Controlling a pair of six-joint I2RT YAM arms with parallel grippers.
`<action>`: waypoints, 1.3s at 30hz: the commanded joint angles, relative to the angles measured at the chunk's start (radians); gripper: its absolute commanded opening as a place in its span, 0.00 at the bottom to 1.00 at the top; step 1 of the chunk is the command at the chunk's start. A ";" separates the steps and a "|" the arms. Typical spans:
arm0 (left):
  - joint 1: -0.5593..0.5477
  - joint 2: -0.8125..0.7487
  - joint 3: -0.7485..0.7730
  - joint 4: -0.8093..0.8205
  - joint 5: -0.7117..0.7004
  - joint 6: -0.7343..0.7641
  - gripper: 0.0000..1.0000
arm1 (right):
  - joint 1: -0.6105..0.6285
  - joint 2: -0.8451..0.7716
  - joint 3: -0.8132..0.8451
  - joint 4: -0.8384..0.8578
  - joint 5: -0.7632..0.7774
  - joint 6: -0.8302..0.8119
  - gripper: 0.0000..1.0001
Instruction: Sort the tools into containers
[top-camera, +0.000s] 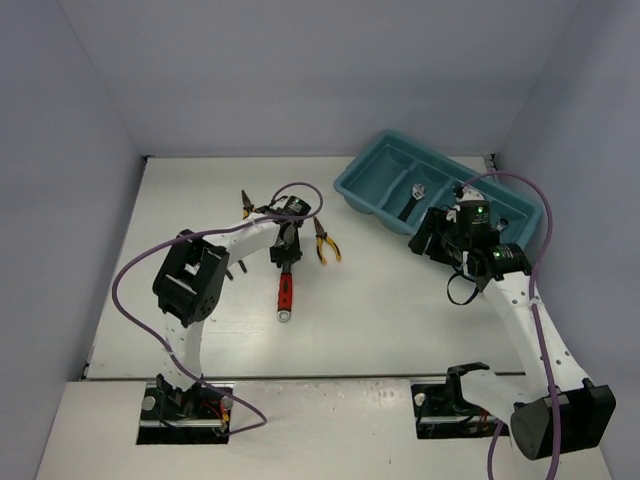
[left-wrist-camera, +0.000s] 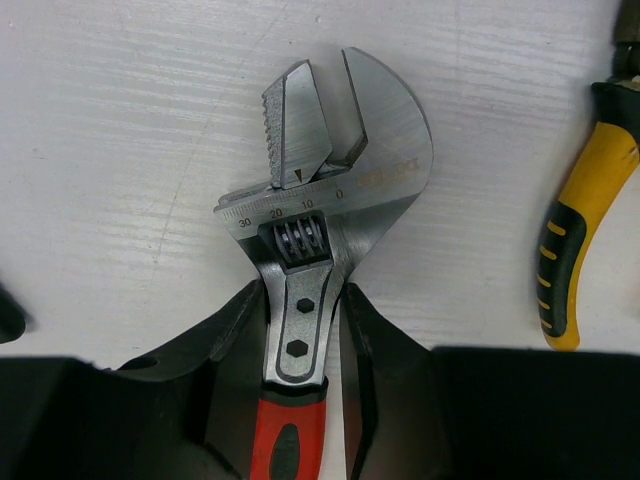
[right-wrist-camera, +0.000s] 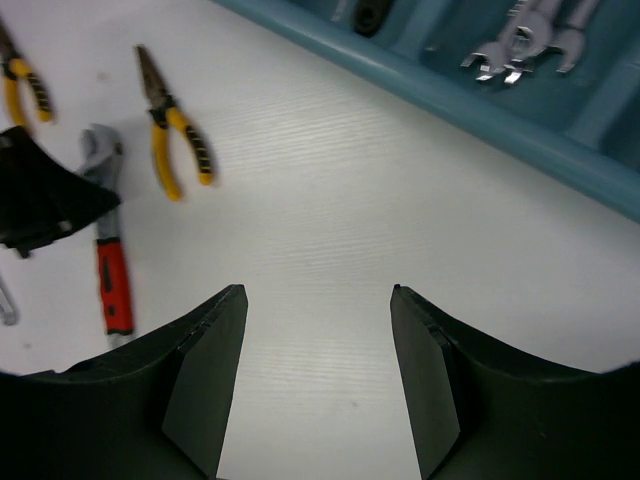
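Observation:
A red-handled adjustable wrench (top-camera: 285, 290) (left-wrist-camera: 320, 200) lies flat on the white table. My left gripper (top-camera: 287, 252) (left-wrist-camera: 305, 287) is down over its steel neck, one finger on each side. Both fingers touch the metal; the jaws are closed on it. My right gripper (top-camera: 430, 240) (right-wrist-camera: 318, 292) hovers open and empty over bare table beside the teal tray (top-camera: 350, 185) (right-wrist-camera: 480, 110). One compartment holds a black-handled wrench (top-camera: 413, 200); silver wrenches (right-wrist-camera: 520, 45) lie in another.
Yellow-handled pliers (top-camera: 325, 243) (left-wrist-camera: 570, 250) lie just right of the wrench. A second pair of pliers (top-camera: 245, 207) is behind the left arm. The tray sits at the back right, angled. Grey walls close in the table on three sides.

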 joint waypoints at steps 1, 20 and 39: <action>-0.026 -0.080 -0.041 -0.006 0.052 0.018 0.00 | 0.040 0.007 -0.055 0.179 -0.191 0.092 0.59; -0.035 -0.255 -0.118 0.057 0.152 0.026 0.00 | 0.241 0.259 -0.081 0.595 -0.269 0.199 0.64; -0.035 -0.388 -0.210 0.217 0.197 0.103 0.00 | 0.338 0.507 -0.032 0.859 -0.368 0.211 0.64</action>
